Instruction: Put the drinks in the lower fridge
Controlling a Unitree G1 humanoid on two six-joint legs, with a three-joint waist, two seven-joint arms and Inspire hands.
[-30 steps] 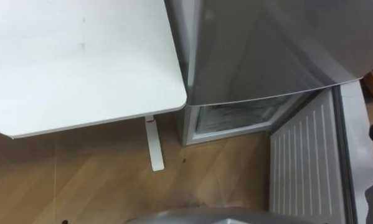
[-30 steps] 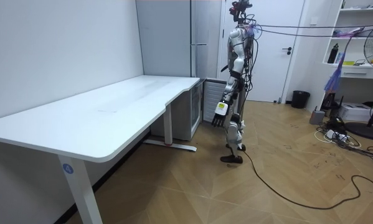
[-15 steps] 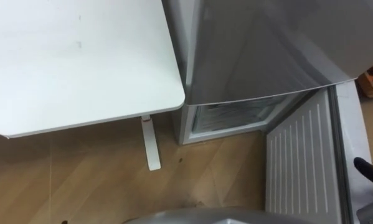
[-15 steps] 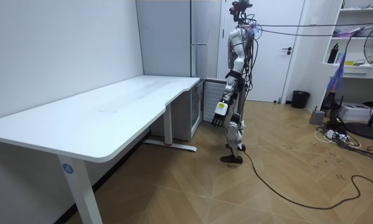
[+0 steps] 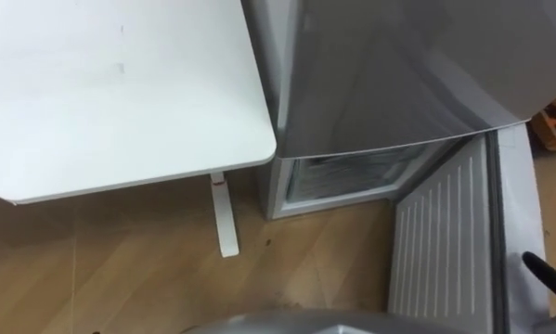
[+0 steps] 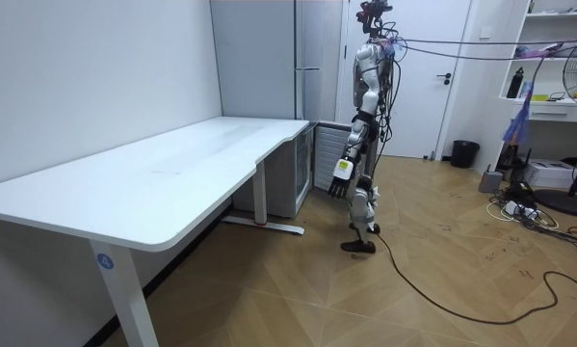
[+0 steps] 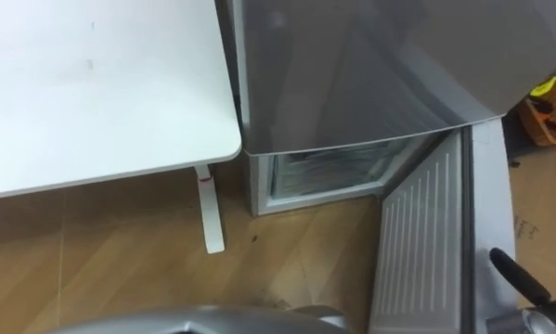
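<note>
At the lower right of the frame, the right hand (image 5: pixel 543 273), its grip impossible to tell, has slid down beside the door (image 5: pixel 440 241), which swung slightly leftward, leaving the lower fridge (image 5: pixel 352 173) open, drinks seemingly not yet loaded.

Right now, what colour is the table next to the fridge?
The table is plain white; the left eye view shows it best.

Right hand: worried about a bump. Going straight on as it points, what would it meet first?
Probably the edge of the open lower fridge door, just ahead of the right hand; depth is unclear.
</note>
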